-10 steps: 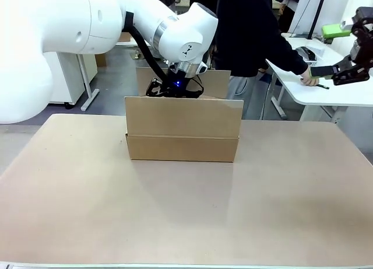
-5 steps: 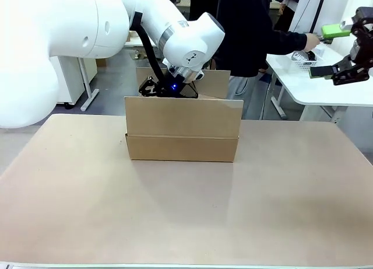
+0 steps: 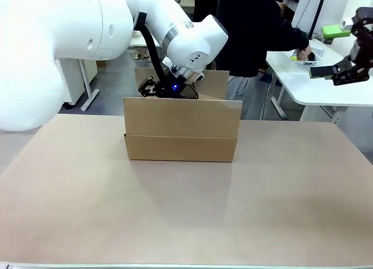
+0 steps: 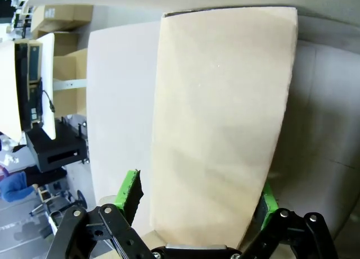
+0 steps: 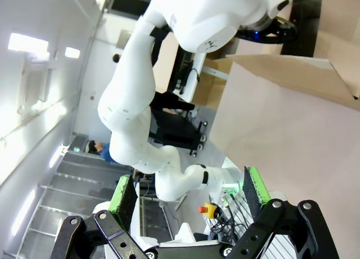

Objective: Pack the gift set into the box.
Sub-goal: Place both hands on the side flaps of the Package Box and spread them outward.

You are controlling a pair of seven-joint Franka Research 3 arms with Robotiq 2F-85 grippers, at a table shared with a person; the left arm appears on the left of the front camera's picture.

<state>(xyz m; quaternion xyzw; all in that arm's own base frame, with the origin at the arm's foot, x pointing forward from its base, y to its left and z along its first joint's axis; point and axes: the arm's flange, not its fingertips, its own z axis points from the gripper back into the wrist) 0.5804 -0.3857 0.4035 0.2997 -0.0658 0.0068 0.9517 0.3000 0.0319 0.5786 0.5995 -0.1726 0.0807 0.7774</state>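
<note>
The large plain brown corrugated cardboard box [image 3: 180, 138] sat near the middle of the tan worktop [image 3: 186, 222], flat on its base with its mouth facing up. Its long axis ran from side to side, parallel to the robot's edge of the worktop, with one broad wall turned toward the robot. The near top flap [image 3: 183, 113] stood upright.

The left hand [image 4: 197, 194] hung over the box, just behind that flap. In its wrist view the green-padded fingers [image 4: 128, 189] were spread wide on either side of a pale cardboard panel [image 4: 219, 130]; whether they touched the panel could not be told. The right hand [image 5: 190, 192] was raised well off to the right, fingers spread around nothing.

The main risk was probably the box sliding or tipping. It looked light and nothing braced it, so a sideways or downward push from the left hand could shove it across the smooth worktop. A flap that was let go might also fold back across the mouth and block the packing.
</note>
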